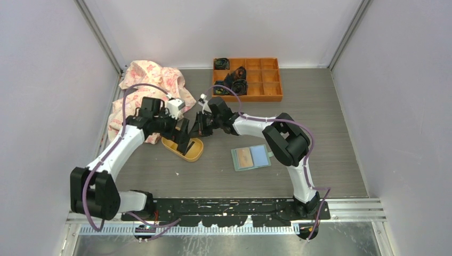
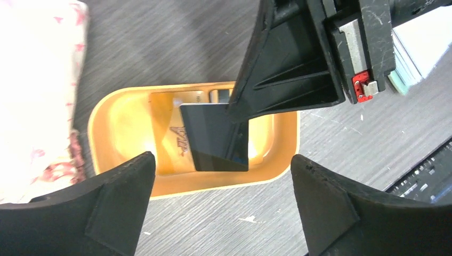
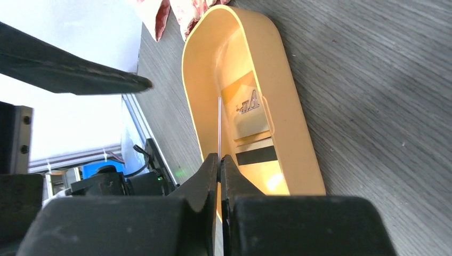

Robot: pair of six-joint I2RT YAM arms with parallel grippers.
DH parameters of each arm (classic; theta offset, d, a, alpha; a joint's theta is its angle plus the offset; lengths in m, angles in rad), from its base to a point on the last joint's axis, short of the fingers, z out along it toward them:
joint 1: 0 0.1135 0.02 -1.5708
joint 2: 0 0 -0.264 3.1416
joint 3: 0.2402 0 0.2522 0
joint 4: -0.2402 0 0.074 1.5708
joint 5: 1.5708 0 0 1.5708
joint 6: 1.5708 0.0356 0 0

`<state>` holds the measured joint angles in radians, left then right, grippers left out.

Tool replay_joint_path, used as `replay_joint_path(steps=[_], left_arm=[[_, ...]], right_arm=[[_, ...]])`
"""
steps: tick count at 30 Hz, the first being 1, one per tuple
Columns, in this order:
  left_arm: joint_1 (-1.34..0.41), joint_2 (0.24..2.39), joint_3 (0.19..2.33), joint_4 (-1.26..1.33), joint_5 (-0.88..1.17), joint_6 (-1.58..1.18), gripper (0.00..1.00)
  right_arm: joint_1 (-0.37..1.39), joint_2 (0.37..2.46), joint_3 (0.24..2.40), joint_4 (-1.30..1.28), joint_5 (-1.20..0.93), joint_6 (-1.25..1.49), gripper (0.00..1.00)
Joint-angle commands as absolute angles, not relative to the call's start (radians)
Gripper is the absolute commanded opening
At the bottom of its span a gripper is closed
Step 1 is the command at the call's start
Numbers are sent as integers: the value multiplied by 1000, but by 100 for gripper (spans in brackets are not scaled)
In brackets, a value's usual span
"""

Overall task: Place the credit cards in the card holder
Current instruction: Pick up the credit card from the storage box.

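Note:
A dark credit card (image 2: pixel 213 138) hangs on edge over the yellow-orange oval dish (image 2: pixel 106 122), and my right gripper (image 3: pixel 219 157) is shut on its edge (image 3: pixel 219 125). In the dish lie an orange card with a logo (image 3: pixel 248 104) and a dark-striped one (image 3: pixel 256 154). My left gripper (image 2: pixel 223 157) stands wide open above the dish, nothing between its fingers. In the top view both grippers meet over the dish (image 1: pixel 196 154). The mint card holder (image 1: pixel 250 157) lies open on the table to the right, an orange card showing in one sleeve.
An orange compartment tray (image 1: pixel 269 88) with dark items stands at the back. A pink floral cloth (image 1: pixel 144 85) is bunched at the back left, close to the dish. Enclosure walls rise on the left, right and far sides.

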<state>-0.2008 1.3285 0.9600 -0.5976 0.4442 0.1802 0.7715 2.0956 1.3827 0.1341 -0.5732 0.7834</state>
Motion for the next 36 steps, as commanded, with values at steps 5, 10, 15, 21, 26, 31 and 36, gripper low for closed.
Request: replay_joint_path(steps=[5,10,15,21,26,31,36], left_arm=[[-116,1015,816,-396,351,-105,100],[-60,825,662,-166,600,-311,96],[-60,669,570,-37,697,-424,91],[-61,548,462,165,782,-672,77],[-120,576,321,517,841,-954,77],[-580,620,307,543,525,-623,81],[-823,793,324,601,366,-415,83]], right_arm=[[753,2014,1404,184,-632,614,1],[717,1971,1377,254,-779,522,1],[664,1879,1341,298,-875,512,1],[597,1655,1364,-222,-943,192,1],[510,1458,1326,-706,-1045,-180,1],[484,1341,1265,-950,-1073,-420,1],[464,1314,1264,-1044,-1091,-532,1]])
